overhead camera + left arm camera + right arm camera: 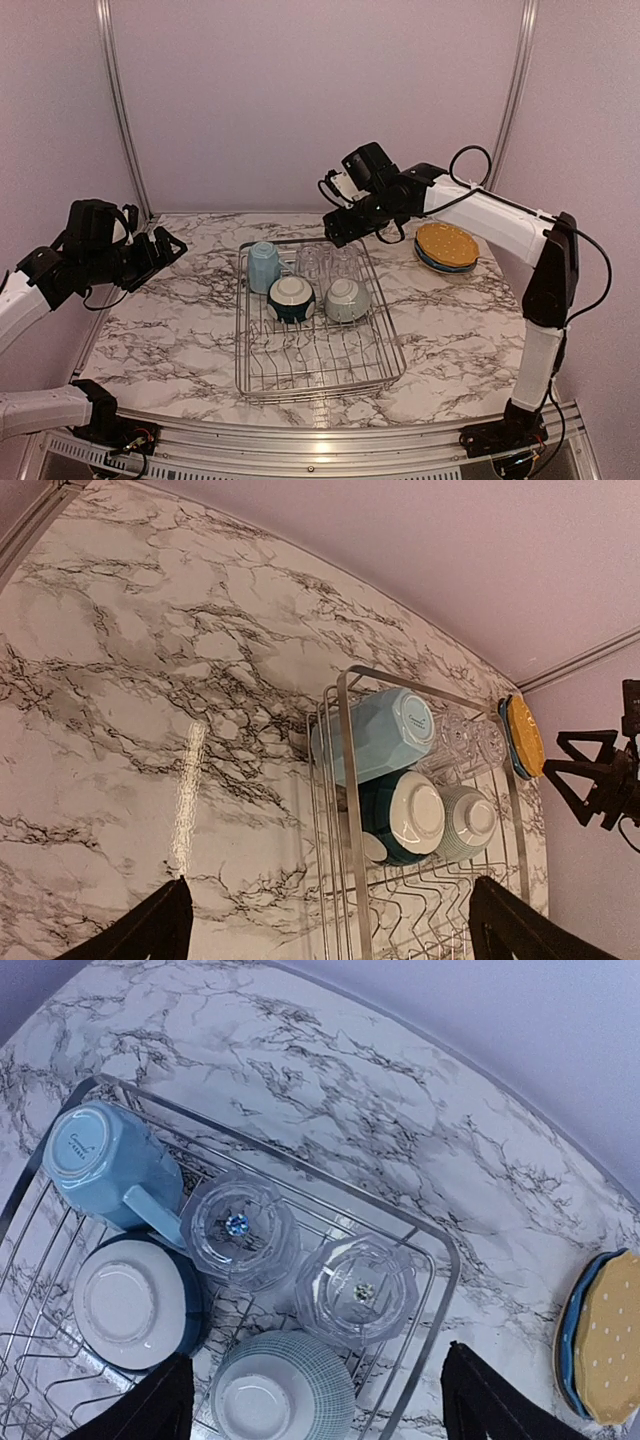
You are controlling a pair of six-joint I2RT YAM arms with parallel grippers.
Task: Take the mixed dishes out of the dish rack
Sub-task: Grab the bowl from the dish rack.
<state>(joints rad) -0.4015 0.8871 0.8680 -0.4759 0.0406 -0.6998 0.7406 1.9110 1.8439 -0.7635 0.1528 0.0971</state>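
Dish rack (318,362): one, silver wire.

Within the dish rack, five items:
- Light blue mug (264,267): one.
- Clear glasses: two, the first (311,262) and the second (345,262).
- Bowls: two, namely one dark-teal-and-white bowl (291,298) and one grey-green bowl (347,299).

Outside the dish rack, to its right, one stack of plates. Two can be counted: one yellow plate (447,243) on top and one blue plate (567,1340) under it. Whether a further plate lies beneath cannot be confirmed.

Plates within the dish rack: zero.
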